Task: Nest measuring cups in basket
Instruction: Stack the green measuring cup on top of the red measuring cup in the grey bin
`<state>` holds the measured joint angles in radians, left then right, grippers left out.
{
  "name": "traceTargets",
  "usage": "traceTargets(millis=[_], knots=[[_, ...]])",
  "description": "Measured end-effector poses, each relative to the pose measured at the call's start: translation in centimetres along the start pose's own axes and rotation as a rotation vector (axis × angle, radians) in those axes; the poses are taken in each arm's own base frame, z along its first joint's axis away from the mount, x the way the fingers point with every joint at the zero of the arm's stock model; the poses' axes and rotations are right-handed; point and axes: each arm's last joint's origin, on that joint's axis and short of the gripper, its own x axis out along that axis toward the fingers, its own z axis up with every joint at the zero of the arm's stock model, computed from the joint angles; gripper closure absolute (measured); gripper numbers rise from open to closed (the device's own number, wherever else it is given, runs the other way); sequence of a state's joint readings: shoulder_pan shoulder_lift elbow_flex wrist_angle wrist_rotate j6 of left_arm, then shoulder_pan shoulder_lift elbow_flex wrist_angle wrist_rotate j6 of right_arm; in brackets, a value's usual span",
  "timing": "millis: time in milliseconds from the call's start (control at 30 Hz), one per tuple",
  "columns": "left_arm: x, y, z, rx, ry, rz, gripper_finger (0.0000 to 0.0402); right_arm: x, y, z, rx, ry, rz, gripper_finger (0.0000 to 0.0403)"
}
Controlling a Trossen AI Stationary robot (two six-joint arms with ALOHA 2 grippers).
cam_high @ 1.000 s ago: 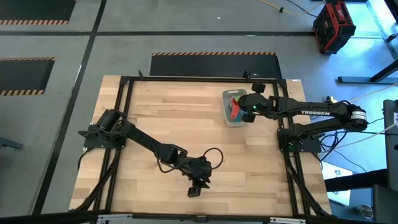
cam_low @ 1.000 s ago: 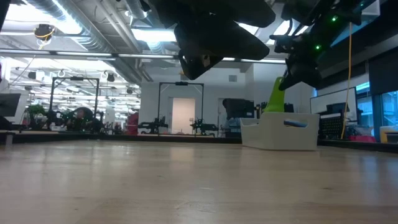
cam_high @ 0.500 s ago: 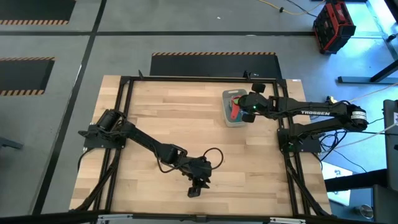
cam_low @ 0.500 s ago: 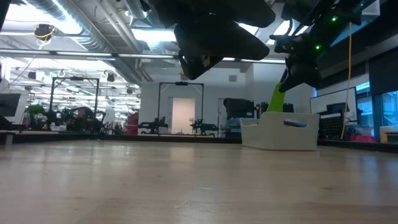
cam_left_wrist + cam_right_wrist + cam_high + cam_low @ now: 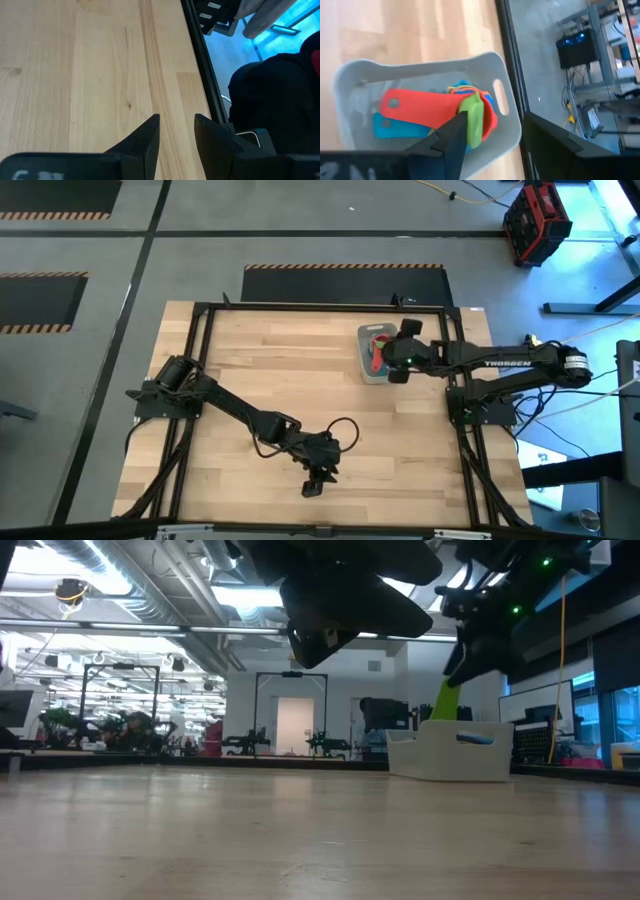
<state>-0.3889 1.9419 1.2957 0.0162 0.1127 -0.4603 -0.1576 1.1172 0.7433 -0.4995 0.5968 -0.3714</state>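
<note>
- The basket [image 5: 378, 356] sits on the table [image 5: 270, 380] at about two o'clock in the high view, near the far right edge; its long axis runs from twelve to six o'clock there.
- Inside it lies a stack of measuring cups [image 5: 465, 107]: in the right wrist view a red cup [image 5: 427, 107] lies on top, with teal [image 5: 387, 126], blue and yellow edges showing under it, their flat handles lying along the basket's length.
- A green cup [image 5: 472, 120] rests tilted at one end of the stack, its handle leaning up above the basket rim in the low view [image 5: 447, 700]; it does not look fully nested.
- The right gripper [image 5: 398, 356] hangs just over the basket, its fingers parted with the green cup beside one finger; I judge the cup let go, nothing clasped.
- The left gripper [image 5: 318, 477] waits at about six o'clock, near the front edge, jaws a little apart with bare wood between them, holding nothing.
- No loose cups show on the table, so the gathering looks nearly or wholly done; purple and orange cups cannot be made out in the stack.
- What is left, as I judge it: settling the green cup flat into the stack, bowl into bowl.
</note>
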Motion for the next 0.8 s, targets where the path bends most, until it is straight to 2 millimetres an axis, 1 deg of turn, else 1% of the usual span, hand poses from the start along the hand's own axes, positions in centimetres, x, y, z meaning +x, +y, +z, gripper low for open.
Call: traceTargets(millis=[267,533,600,700,800], knots=[[0.0,0.0,0.0,0.0,0.0,0.0,0.0287,-1.2,1.8,0.7,-0.061,-0.086,0.107,0.0208],[0.0,0.0,0.0,0.0,0.0,0.0,0.0287,-2.2,3.4,1.4,-0.101,-0.212,0.34,0.0208],[0.0,0.0,0.0,0.0,0.0,0.0,0.0287,-2.5,3.7,1.7,-0.108,-0.243,0.372,0.0208],[0.0,0.0,0.0,0.0,0.0,0.0,0.0287,-3.7,3.2,2.9,-0.108,-0.292,0.354,0.0208],[0.0,0.0,0.0,0.0,0.001,0.0,0.0287,-5.1,1.7,4.3,-0.097,-0.317,0.241,0.0208]])
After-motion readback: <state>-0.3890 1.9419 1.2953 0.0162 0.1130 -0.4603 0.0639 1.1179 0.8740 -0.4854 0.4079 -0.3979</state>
